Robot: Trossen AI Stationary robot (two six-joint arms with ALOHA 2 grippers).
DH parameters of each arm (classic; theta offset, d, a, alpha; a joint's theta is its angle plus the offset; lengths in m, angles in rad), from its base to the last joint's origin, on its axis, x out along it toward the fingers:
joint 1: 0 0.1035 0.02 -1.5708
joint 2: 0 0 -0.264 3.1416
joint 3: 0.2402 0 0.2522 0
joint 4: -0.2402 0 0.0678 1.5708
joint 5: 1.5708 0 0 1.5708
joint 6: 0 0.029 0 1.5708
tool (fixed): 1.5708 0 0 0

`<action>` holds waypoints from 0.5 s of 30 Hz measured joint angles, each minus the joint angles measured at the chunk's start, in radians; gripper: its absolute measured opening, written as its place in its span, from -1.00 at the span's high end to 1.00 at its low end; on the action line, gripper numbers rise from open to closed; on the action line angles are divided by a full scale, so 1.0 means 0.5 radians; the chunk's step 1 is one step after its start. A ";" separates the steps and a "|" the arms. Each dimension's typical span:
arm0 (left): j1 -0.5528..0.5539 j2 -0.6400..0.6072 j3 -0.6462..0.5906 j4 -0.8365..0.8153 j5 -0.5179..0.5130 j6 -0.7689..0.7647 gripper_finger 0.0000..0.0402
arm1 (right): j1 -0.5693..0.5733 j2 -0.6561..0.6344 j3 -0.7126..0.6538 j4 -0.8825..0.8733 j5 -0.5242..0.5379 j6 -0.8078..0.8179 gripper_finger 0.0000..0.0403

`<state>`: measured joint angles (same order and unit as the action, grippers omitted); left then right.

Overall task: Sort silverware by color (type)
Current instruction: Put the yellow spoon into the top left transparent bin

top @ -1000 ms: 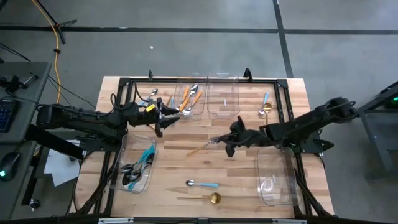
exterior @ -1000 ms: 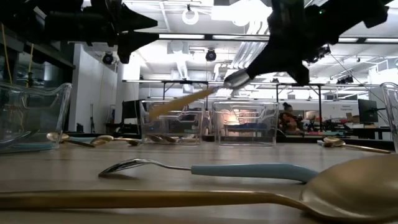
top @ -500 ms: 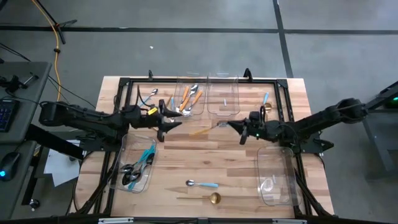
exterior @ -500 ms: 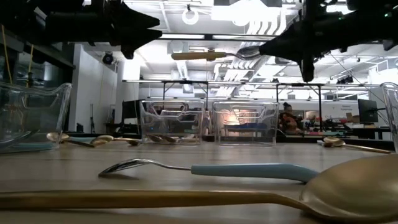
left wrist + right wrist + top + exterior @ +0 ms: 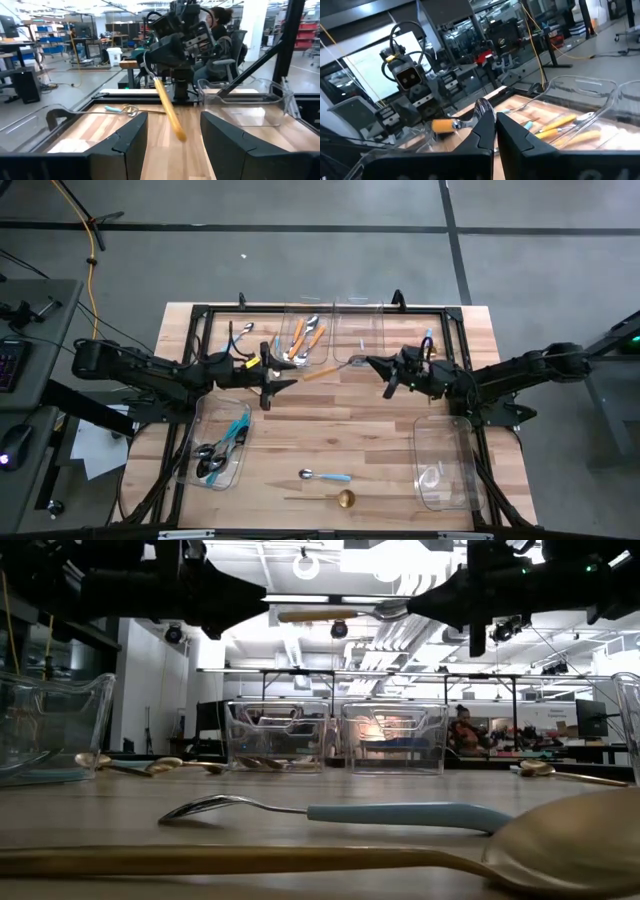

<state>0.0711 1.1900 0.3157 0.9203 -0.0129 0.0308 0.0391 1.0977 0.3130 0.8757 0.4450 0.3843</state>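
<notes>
A spoon [image 5: 335, 367] with a silver head and an orange handle hangs in the air over the table's middle, with my right gripper [image 5: 378, 366] shut on its head end. The handle points toward my left gripper [image 5: 285, 376], which faces it, open. The handle's free end [image 5: 178, 134] stands at the mouth of the open fingers and touches neither. Other silverware lies loose: a light-blue-handled spoon [image 5: 326, 476] and a gold spoon [image 5: 335, 498] near the front edge. More lies at the far left [image 5: 240, 332] and far right [image 5: 427, 346]. My right gripper pinches the spoon's silver head end [image 5: 483, 109] between its two fingers. The fingers come level from the table's right side and lie along the spoon. The spoon is lifted clear and roughly level, its orange handle [image 5: 315, 614] reaching toward the left gripper.
Two clear bins stand at the far edge: one [image 5: 308, 336] holds orange-handled pieces, and the other [image 5: 360, 335] is beside it. A bin at near left [image 5: 220, 448] holds blue-handled pieces. Another clear bin [image 5: 445, 463] stands at near right. Bare wood lies between them.
My right gripper has risen and gone toward the far edge, tipping from slanting down to level. The spoon has swung from hanging aslant to level, with its handle toward my left gripper. My left gripper has edged toward the spoon and rolled a little.
</notes>
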 joint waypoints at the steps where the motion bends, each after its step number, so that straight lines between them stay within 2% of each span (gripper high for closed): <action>1: 0.000 0.000 0.000 0.000 -0.002 -0.001 0.15 | 0.000 0.001 0.000 0.011 0.000 -0.014 1.00; 15: 0.000 0.000 0.000 -0.024 -0.006 -0.241 0.15 | 0.000 0.001 0.001 0.156 -0.073 -0.210 1.00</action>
<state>0.0711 1.1900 0.3157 0.9083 -0.0160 -0.0898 0.0391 1.0981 0.3134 0.9536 0.4088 0.2791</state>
